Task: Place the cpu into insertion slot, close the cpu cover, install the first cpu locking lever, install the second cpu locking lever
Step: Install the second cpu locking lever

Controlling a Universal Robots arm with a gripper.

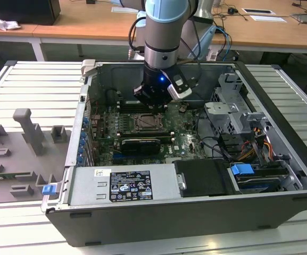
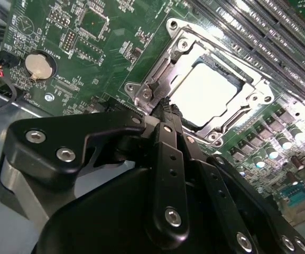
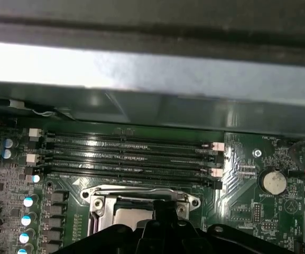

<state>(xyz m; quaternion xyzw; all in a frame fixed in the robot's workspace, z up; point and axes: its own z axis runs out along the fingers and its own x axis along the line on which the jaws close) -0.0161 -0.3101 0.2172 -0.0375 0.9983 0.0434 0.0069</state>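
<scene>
Hanging low inside the open computer case (image 1: 281,133), the gripper (image 2: 165,108) had its black fingers (image 2: 168,137) drawn together into one narrow stack with nothing seen between them, their tip right at the edge of the silver frame. Whether the tip actually touched the metal could not be told. Just beyond the tip lay the cpu (image 2: 202,92), pale and flat, seated in the insertion slot (image 2: 236,117). Around the chip sat the cpu cover (image 2: 165,71), a silver frame lying flat with the chip's top showing through its cut-out middle. In the first wrist view the same chip (image 3: 128,218) showed under the front bar of the frame (image 3: 141,193), with the gripper's dark body below it.

Past the socket ran the long black memory slots (image 3: 131,153), side by side on the green motherboard (image 2: 99,47). A round coin battery (image 2: 39,64) sat well apart from the socket. In the exterior view the arm (image 1: 164,32) came down from above into the case, which lay on its side on a ribbed grey counter (image 1: 31,90). Grey holders (image 1: 28,130) stood on the counter toward the exterior view's left.
</scene>
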